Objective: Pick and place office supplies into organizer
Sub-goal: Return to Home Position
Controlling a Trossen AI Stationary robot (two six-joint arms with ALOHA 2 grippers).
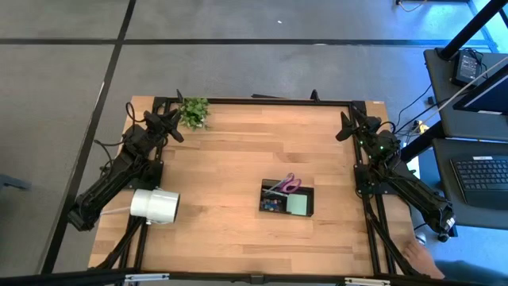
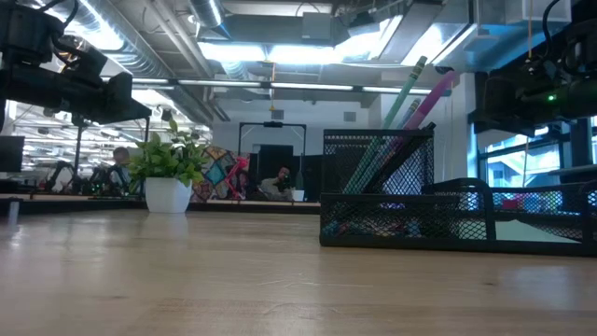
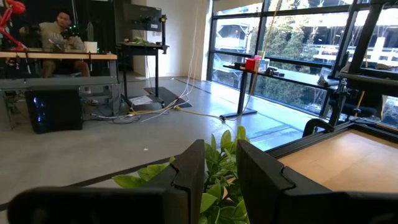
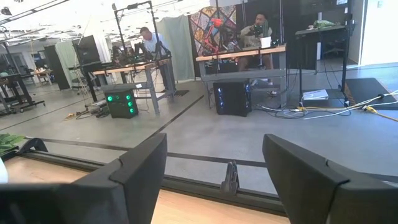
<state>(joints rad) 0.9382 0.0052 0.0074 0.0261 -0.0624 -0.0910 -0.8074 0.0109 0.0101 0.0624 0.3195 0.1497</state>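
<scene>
At far corners of table [image 1: 238, 159], both arms sat folded, likely parked because sorting looked finished. Left gripper [image 3: 219, 152] beside plant [image 1: 194, 111]: narrow gap, empty. Right gripper [image 4: 214, 142]: wide open, empty. Organizer [image 1: 308, 187] lay mid-table, nearer right arm, holding scissors [image 1: 290, 185] and sticky-note pad [image 1: 298, 206].

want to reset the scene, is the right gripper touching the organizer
Apart. The high view shows the right gripper up near the far right corner of the table, with a wide stretch of bare wood between it and the organizer.
</scene>
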